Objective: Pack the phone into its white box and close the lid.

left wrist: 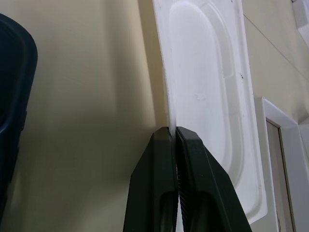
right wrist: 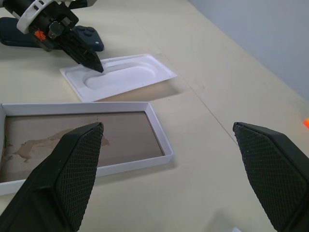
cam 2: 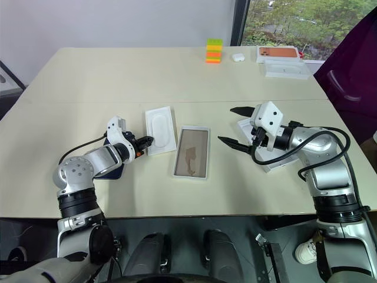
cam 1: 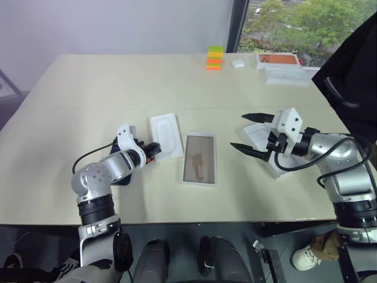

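The left end effector (cam 1: 154,147) reaches in from the lower left of the head view, angled slightly downward toward the centre. Its two black fingers (left wrist: 161,159) are pressed together, pinching the near left edge of the thin white insert (cam 1: 166,135), which has a rounded recess and lies flat on the table (cam 1: 118,82).

The right end effector (cam 1: 252,133) hangs above the table at centre right, pointing toward the middle. Its fingers are spread wide and hold nothing.

The white box (cam 1: 199,159) sits open at the centre of the head view, just right of the insert, its tan-brown floor bare. In the right wrist view it lies right in front of the spread fingers.

The phone (right wrist: 29,38), dark navy, lies on the table at the left, largely hidden under the left arm; its dark edge shows at the left of the left wrist view, apart from the insert.

A white piece (cam 1: 263,141) that may be the lid lies beneath the right end effector, partly covered by it.

Along the far edge, at upper right, stand a stack of coloured blocks (cam 1: 215,58), a small white case (cam 1: 238,63), an orange-topped box (cam 1: 277,59) and a white tray (cam 1: 287,74). A person's dark sleeve (cam 1: 350,76) enters at the right edge.
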You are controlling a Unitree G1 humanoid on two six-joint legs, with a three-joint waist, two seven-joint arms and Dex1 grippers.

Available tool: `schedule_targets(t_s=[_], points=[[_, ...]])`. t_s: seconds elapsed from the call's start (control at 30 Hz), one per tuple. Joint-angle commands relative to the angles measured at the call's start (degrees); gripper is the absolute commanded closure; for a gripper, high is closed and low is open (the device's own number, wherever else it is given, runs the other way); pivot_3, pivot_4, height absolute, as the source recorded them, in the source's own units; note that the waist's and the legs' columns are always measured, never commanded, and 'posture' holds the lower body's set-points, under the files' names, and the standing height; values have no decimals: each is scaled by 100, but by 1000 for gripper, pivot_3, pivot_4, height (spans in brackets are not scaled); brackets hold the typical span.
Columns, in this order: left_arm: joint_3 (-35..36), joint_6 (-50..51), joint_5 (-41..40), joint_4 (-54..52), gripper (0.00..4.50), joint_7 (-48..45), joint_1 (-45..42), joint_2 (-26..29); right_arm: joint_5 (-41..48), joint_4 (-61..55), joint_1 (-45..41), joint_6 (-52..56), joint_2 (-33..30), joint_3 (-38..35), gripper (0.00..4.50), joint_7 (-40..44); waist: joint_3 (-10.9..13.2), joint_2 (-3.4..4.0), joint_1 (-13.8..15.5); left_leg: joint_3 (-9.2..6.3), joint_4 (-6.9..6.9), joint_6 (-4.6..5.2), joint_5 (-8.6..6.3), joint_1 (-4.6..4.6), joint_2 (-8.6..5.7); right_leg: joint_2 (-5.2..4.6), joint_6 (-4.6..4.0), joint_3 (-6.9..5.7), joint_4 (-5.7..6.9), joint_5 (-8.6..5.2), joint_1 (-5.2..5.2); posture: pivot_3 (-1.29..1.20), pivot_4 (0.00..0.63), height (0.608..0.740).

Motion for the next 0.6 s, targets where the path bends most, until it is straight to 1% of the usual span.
schedule_targets(t_s=[0.03, 0.17, 0.23, 0.37, 0.43, 0.5, 0.53, 0.6], points=[[51, 47, -35, 16, 4475, 28, 59, -45, 39, -151, -57, -70, -62, -163, 0, -29, 0, 0, 2, 0, 0, 0, 0, 0, 0, 0, 0, 0, 0, 0, 0, 0, 150, 740], [170, 200, -186, -108, 4475, 1, 52, 23, 62, -79, -13, -79, -67, -192, 0, -1, 0, 0, -3, -1, 0, 0, 0, 0, 0, 0, 0, -1, -1, 0, 0, 0, 150, 740], [316, 420, -408, -260, 4475, -90, 24, 144, 95, 38, 59, -122, -106, -244, 0, 86, 0, 0, -5, -1, 0, 0, 0, -1, 0, 0, 1, -1, -1, 0, 0, 0, 150, 740], [464, 1079, -881, -651, 4475, -372, -42, 563, 656, 23, 219, 271, -214, -436, 0, 549, 4, -6, -10, -6, -1, 0, 0, -3, 1, 1, 1, -6, -2, -1, -1, 0, 150, 740], [845, 1516, -1114, -620, 4475, -258, -207, 573, 896, -93, 377, 454, -332, -473, 0, 846, 4, -5, -9, -6, -1, 0, 0, -3, 2, 1, 0, -6, -2, -1, -1, 0, 150, 740], [981, 1959, -1213, -746, 4475, -257, -368, 668, 1019, -204, 580, 572, -454, -459, 0, 1090, 4, -6, -2, -7, -1, 0, 0, -3, 1, 0, 1, -7, -2, -1, 0, 0, 150, 740], [990, 2091, -1226, -797, 4475, -257, -409, 702, 1040, -235, 632, 584, -481, -452, 0, 1144, 4, -6, -2, -8, -1, 0, 0, -3, 1, 0, 2, -8, -3, -2, 1, 0, 150, 740], [721, 2199, -1206, -990, 4475, -368, -410, 878, 1026, -280, 673, 594, -488, -432, 0, 1146, 4, -6, -8, -8, -1, 0, 0, -4, 1, -1, 2, -9, -3, -2, 1, 0, 150, 740]])
